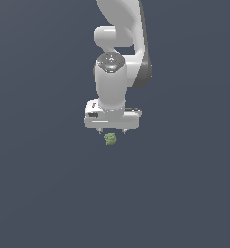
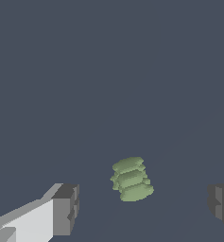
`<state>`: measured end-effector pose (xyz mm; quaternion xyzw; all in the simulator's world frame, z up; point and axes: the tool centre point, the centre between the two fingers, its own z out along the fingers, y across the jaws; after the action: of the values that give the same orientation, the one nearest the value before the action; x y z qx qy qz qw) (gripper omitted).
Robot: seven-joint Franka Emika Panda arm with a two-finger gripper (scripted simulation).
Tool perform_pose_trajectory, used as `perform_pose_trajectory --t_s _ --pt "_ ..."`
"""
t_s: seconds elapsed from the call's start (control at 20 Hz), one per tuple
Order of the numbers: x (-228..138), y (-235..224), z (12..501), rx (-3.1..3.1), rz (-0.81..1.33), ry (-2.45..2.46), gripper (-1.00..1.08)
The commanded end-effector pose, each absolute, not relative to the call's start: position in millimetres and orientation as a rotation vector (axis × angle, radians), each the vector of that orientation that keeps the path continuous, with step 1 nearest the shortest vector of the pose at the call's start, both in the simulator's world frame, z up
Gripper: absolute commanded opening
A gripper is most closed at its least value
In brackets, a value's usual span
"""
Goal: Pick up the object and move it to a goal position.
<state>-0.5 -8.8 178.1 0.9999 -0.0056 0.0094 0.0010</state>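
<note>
The object [image 1: 110,139] is a tiny lumpy olive-green blob lying on the dark grey surface. In the exterior view it sits just below my white gripper [image 1: 112,131], much narrower than the gripper body. In the wrist view the object [image 2: 131,179] lies between my two grey fingertips [image 2: 66,209], which stand wide apart and do not touch it. My gripper [image 2: 144,205] is open and empty, hovering over the object.
The dark grey surface [image 1: 39,184] spreads flat all round the object. The white arm [image 1: 121,53] rises above the gripper toward the top of the exterior view. No other objects show.
</note>
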Motion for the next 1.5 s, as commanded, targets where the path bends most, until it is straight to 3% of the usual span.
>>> perform_pose_trajectory --t_s 0.0,0.4,0.85,1.45 --pt "-0.5 -8.8 178.1 3.139 0.030 -0.018 1.00" --pt "-1.0 -35.6 184.8 3.141 0.025 -0.144 1.00" --pt "-2.2 -35.4 181.9 3.142 0.024 -0.128 1.00" --pt "-25.0 -28.0 135.1 3.135 0.011 0.154 1.00"
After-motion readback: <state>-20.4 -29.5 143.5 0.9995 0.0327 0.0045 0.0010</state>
